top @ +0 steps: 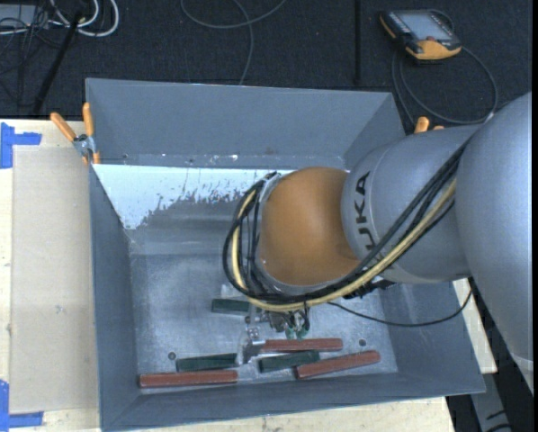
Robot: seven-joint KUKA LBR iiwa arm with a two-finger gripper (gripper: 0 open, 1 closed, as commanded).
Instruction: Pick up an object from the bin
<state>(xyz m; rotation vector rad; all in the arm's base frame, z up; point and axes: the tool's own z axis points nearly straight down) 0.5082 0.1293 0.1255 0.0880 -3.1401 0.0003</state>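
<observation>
Gripper (267, 331) sits low at bin (107, 286) 6 o'clock over red bar (314, 344) and green bar (287, 364), likely aligning to pick; claw state cannot be told.

Down in the bin (112, 286), over the front half of its floor, the gripper (254, 338). Just behind it toward the far wall and a little left, a short flat piece (231, 306); close on its right, a long stick (302, 345); in front of it and to the right, a short bar (287, 364), end to end with a slanted stick (338, 364) farther right. In front and to the left, a second short bar (206, 363), and beyond that, nearest the front wall, the longest stick (188, 378).
</observation>
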